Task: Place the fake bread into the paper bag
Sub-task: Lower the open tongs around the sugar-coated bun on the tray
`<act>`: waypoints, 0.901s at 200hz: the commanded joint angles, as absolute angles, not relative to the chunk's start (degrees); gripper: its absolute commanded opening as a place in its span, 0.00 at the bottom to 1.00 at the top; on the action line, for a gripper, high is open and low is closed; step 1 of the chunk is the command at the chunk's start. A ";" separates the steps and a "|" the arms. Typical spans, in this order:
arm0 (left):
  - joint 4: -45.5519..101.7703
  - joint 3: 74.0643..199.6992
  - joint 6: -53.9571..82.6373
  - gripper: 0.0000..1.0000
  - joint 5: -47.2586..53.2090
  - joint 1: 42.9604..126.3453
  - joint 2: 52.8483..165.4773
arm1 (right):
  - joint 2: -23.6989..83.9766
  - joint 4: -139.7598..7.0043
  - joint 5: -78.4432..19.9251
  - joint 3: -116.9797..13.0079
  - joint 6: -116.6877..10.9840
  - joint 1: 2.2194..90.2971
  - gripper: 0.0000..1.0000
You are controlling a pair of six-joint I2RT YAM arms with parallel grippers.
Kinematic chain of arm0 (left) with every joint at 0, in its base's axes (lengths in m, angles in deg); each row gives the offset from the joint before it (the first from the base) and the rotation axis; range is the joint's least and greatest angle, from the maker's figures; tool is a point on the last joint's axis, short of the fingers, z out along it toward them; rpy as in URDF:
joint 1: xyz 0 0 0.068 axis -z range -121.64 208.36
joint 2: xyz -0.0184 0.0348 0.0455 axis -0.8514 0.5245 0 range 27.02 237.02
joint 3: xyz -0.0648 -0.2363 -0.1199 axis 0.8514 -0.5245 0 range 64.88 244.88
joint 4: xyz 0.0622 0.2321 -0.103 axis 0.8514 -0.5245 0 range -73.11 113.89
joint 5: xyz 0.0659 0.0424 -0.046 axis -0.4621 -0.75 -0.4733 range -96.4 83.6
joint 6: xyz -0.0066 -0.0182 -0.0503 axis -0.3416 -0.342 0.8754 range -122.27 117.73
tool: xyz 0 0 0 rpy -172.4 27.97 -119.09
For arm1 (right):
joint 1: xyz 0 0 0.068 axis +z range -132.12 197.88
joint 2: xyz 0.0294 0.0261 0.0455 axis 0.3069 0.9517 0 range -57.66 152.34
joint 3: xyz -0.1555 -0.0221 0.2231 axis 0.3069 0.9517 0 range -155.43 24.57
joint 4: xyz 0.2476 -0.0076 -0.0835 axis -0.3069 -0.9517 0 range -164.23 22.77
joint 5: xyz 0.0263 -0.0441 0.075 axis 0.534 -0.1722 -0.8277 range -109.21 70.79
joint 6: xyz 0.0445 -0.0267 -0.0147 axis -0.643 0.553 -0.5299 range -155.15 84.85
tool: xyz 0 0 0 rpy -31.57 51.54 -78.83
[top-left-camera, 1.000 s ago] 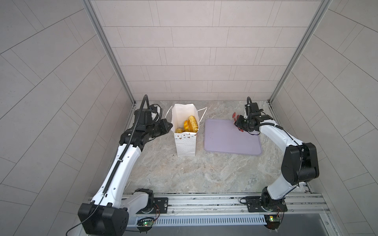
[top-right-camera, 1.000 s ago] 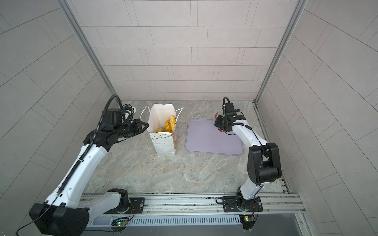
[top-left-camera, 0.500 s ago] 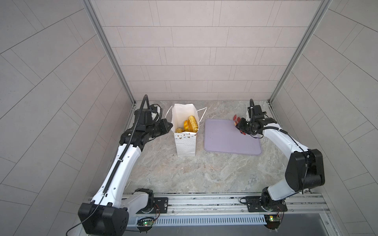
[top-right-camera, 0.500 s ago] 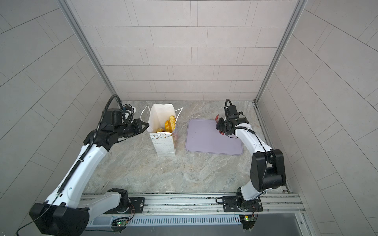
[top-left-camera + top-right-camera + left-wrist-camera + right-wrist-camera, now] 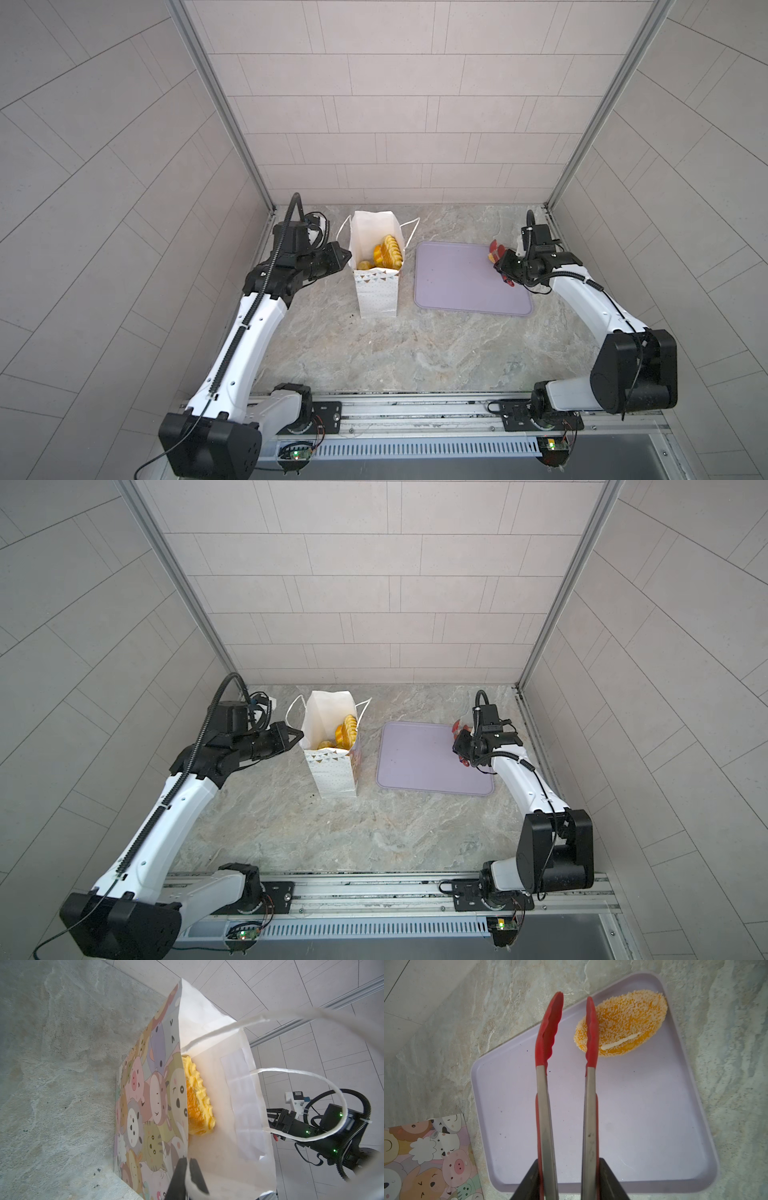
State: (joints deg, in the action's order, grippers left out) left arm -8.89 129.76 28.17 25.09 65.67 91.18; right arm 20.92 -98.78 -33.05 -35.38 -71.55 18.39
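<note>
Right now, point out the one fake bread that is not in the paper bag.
The crumb-coated orange oval bun on the lilac tray, near the red-tipped tongs; the ridged yellow loaves sit inside the paper bag.

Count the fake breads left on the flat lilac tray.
1: a crumb-coated orange oval bread near a corner of the lilac tray, by the red-tipped tongs' tips. None looks hidden.

Marbled grey-beige stone tabletop. Standing directly on it are the upright white paper bag, left of centre, and a flat lilac tray just beside it, not touching. Small dark specks dot the surface near the bag's foot.
</note>
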 commanded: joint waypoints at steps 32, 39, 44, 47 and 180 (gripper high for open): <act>-7.66 128.95 27.97 0.08 26.04 65.78 90.65 | 13.50 -100.57 -31.31 -33.00 -69.74 17.88 0.42; -7.60 128.92 27.97 0.08 26.03 65.78 90.65 | 12.63 -100.86 -31.10 -32.89 -69.70 17.85 0.42; -7.57 128.89 27.97 0.08 26.02 65.77 90.70 | 12.11 -101.18 -30.76 -32.91 -69.49 17.87 0.43; -7.55 128.87 27.97 0.08 26.01 65.90 90.71 | 11.87 -101.42 -30.67 -32.98 -69.32 17.83 0.43; -7.75 128.87 27.44 0.08 26.21 65.66 90.39 | 12.13 -101.08 -29.96 -31.89 -70.74 13.86 0.58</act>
